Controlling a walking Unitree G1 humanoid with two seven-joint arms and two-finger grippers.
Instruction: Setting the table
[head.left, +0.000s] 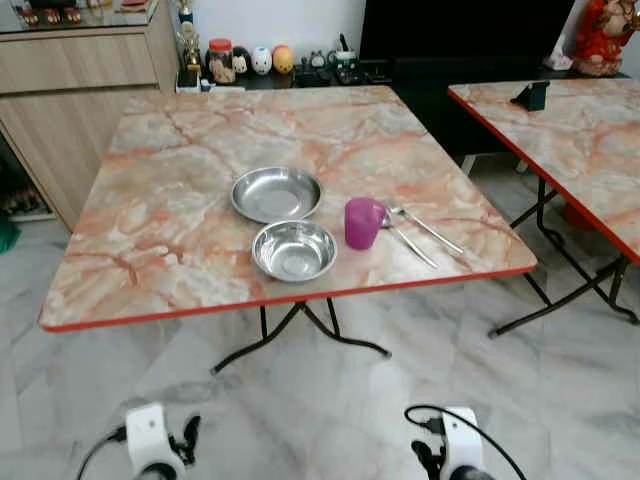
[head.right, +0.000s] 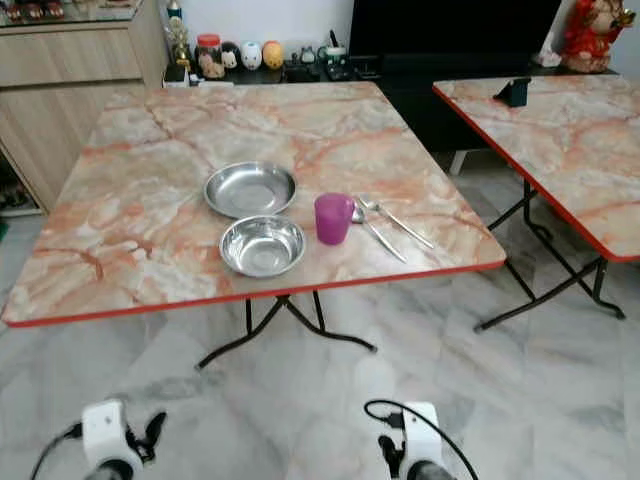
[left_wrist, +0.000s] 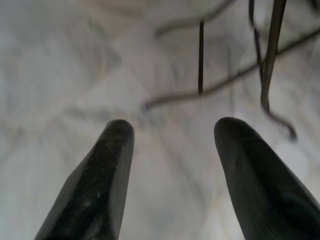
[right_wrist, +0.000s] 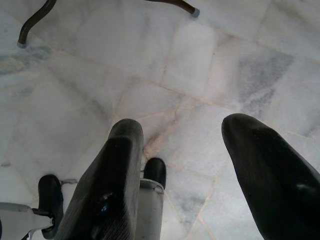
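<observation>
On the marble-patterned table (head.left: 180, 200) with a red rim lie a shallow steel plate (head.left: 276, 193) and, in front of it, a steel bowl (head.left: 294, 250). A purple cup (head.left: 363, 222) stands to the right of the bowl, with a spoon (head.left: 405, 240) and a fork (head.left: 430, 230) beside it. Both arms hang low by the floor, well short of the table. My left gripper (left_wrist: 172, 130) is open over the tiled floor, nothing between its fingers. My right gripper (right_wrist: 182, 127) is open too, pointing at the floor.
A second marble table (head.left: 570, 130) stands to the right with a dark phone stand (head.left: 532, 95) on it. A wooden cabinet (head.left: 70, 90) and a shelf of jars and figures (head.left: 250, 60) sit behind. Folding table legs (head.left: 300, 335) cross under the near table.
</observation>
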